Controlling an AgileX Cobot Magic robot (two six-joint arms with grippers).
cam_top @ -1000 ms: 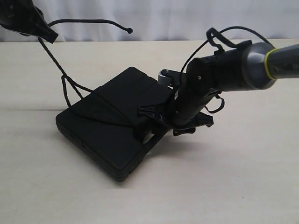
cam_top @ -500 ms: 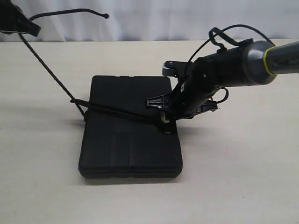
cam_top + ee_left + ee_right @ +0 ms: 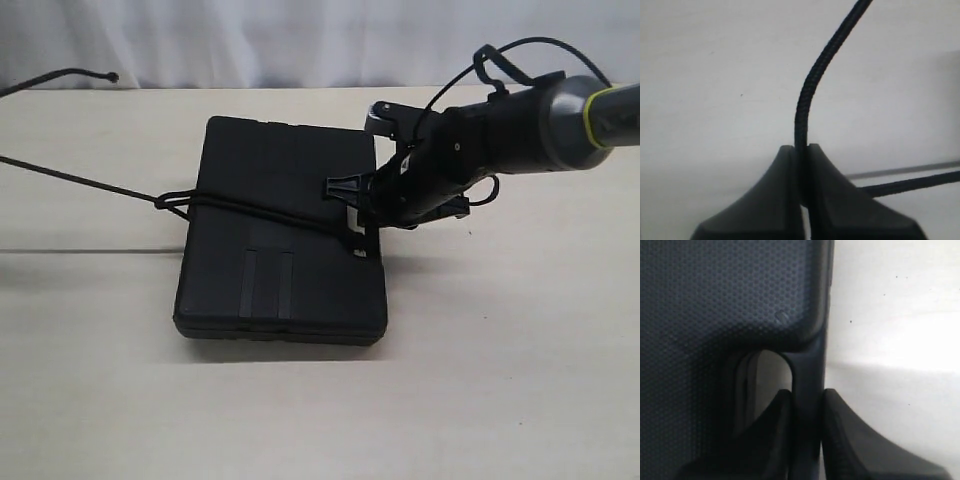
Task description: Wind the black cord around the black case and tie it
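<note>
Item 1: table (image 3: 500,390), pale, bare surface nearest the exterior camera. Item 2: black case (image 3: 280,250), lying on the table near the middle, 2 shallow grooves on the near half of its top, its handle edge on the right. Item 3: black cord (image 3: 90,181), 2 lengths laid side by side across the top of the case from the left edge to the right edge by the handle. It gathers into a small loop just off the left edge, and from there a straight, taut strand leaves the picture on the left. Item 4: right gripper (image 3: 807,400), reaching in from the right and clamped on the handle bar (image 3: 807,367) of the case. Both jaws press against that bar with no gap showing, 1 inside the cut-out and 1 outside it. Item 5: left gripper (image 3: 801,155), seen only in its wrist view, jaws drawn together with the cord pinched between them above the table. The cord rises out of the tips and curves away. Item 6: knobbed tip (image 3: 112,76) of the cord, in the air at the far left, before the white backdrop (image 3: 300,40).
</note>
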